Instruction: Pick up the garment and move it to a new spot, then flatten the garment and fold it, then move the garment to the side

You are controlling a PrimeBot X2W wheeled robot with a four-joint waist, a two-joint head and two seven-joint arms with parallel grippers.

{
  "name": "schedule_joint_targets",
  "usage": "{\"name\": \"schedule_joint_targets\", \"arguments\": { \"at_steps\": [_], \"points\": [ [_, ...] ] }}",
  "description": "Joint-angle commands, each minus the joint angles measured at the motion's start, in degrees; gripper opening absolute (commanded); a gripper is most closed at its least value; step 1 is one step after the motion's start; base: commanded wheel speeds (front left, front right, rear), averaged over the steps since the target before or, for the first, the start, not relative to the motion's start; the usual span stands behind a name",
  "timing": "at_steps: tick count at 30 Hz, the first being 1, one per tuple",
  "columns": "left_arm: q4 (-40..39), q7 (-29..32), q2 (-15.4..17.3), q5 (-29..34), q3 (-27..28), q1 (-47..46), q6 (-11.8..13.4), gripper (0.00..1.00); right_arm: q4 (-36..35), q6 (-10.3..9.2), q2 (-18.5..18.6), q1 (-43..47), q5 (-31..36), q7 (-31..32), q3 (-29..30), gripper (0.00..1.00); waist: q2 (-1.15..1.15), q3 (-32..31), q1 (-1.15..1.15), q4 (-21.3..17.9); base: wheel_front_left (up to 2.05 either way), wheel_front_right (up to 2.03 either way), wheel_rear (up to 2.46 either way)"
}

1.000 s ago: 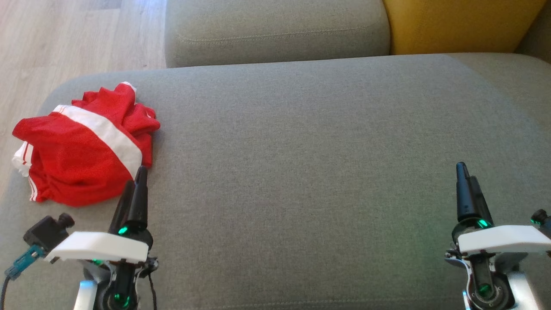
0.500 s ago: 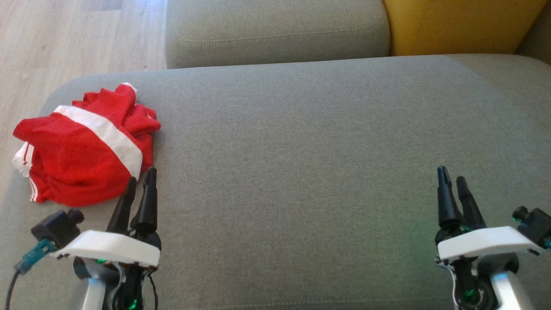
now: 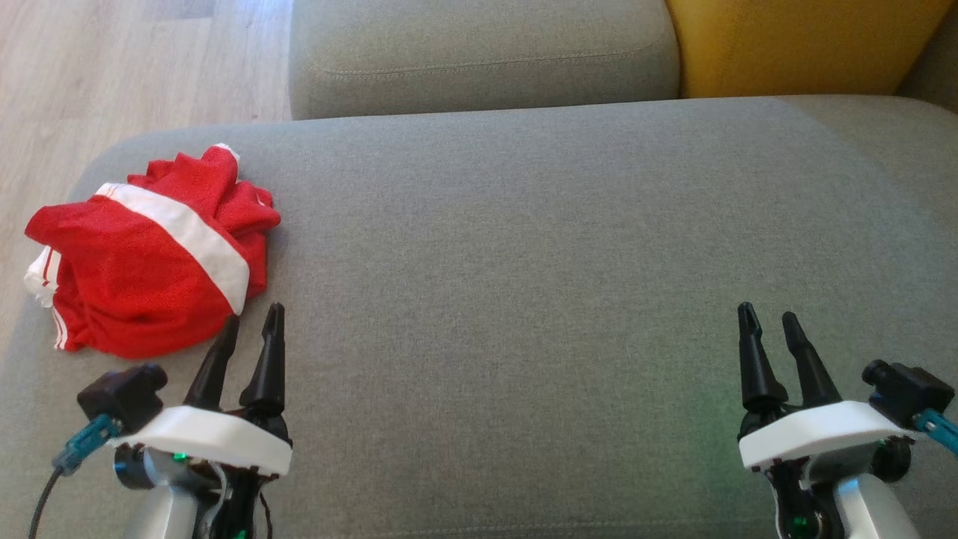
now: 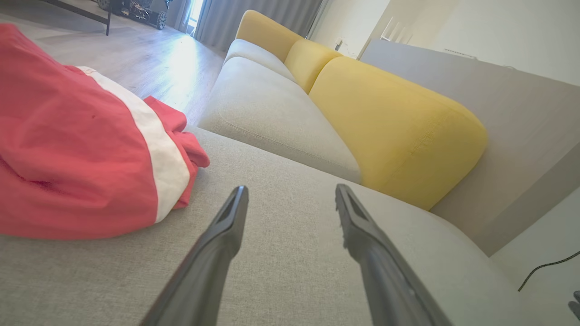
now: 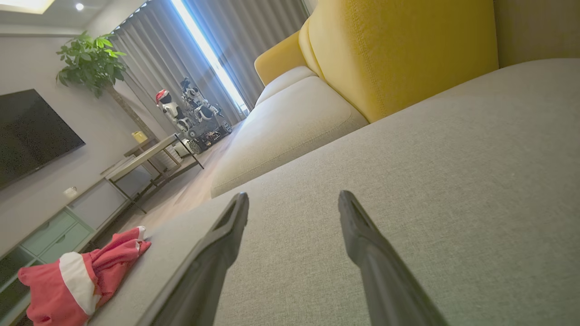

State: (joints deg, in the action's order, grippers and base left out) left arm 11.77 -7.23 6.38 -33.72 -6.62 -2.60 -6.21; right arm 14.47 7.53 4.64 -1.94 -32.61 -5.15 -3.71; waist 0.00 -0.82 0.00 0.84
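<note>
Grey sofa seat (image 3: pixel 524 224), crumpled red garment (image 3: pixel 142 262)

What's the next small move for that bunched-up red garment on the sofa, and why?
Probably ease the left gripper forward and left onto the red garment: it is open, empty and just beside the heap's near edge, while the right gripper is far across the sofa.

Matt red mesh-cloth garment (image 3: pixel 146 262) on coarse grey woven-fabric sofa seat (image 3: pixel 524 262).
</note>
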Motion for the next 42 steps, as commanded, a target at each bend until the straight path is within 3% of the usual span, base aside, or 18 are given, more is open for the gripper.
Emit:
{"name": "schedule_joint_targets", "arguments": {
  "at_steps": [1,16,42],
  "points": [
    [-1.61,-0.84,1.21,1.9,1.21,-2.5,0.25,1.0,-1.72,-0.03,1.01,-3.1,2.16,-0.95,-1.12,1.0,0.0,0.0,0.0,0.02,0.0,0.0,0.0],
    [-0.92,-3.53,1.91,13.14,0.22,-1.62,1.9,1.0,-1.53,-0.03,-0.13,-2.59,15.13,-2.78,-0.41,1.0,0.0,-0.35,0.0,0.11,0.0,0.0,0.0],
    [1.9,-7.72,1.68,27.58,0.24,-1.61,1.87,1.0,-2.25,-0.04,-1.55,-1.13,25.82,-4.55,0.4,1.0,0.0,-0.57,0.0,0.17,0.0,0.0,0.0]
  ]
}}
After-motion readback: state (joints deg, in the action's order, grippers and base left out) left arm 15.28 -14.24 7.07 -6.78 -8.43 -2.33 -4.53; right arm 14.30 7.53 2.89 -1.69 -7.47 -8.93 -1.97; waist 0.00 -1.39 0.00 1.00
